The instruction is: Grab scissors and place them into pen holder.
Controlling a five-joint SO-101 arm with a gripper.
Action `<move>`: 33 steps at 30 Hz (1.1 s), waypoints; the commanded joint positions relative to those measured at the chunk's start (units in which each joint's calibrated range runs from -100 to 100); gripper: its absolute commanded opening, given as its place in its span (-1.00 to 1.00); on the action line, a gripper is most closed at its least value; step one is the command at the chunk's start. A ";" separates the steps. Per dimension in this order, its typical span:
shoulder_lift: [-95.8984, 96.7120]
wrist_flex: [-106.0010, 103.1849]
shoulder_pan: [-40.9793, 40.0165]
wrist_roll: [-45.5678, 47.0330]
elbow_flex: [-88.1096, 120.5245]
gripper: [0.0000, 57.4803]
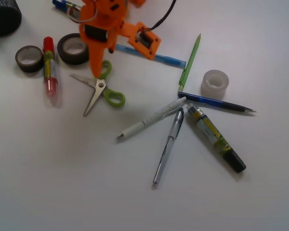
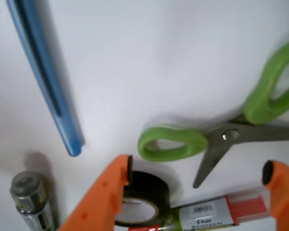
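**A:** Your gripper (image 2: 195,185) is spread wide and holds nothing. In the wrist view the two orange fingers (image 2: 103,197) stand at the bottom of the frame, one at lower left and one at lower right, with a dark tape roll and the red marker between them and the scissors just above that gap.

**B:** So where exactly are the scissors?

**A:** The scissors (image 1: 100,89) lie flat and partly open in the upper left of the front view, blades pointing left and down, one green loop at lower right and the other tucked under the tip of your arm. The pen holder (image 1: 4,17) is at the top left corner, well apart from them, beyond the two dark tape rolls (image 1: 29,58) and the red marker (image 1: 49,67).

**B:** Which step are you on, then?

**A:** I'd judge this as the reach, before any grasp; nothing is lifted yet. Next you need to bring the fingers down so they straddle the scissors near the pivot or a handle, then close. Mind the tape roll and marker close by in the wrist view; they could get caught in the pinch.

**B:** And the arm's pose?

**A:** It comes in from the top edge of the front view and points steeply down, its tip right over the upper handle. The blue pen (image 2: 43,77) lies off to one side, clear of the fingers.
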 commanded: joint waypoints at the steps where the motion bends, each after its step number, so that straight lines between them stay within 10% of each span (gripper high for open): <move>1: -1.02 -4.93 -4.32 1.12 1.19 0.07; 33: 14.87 -9.30 -5.74 2.88 -6.96 0.08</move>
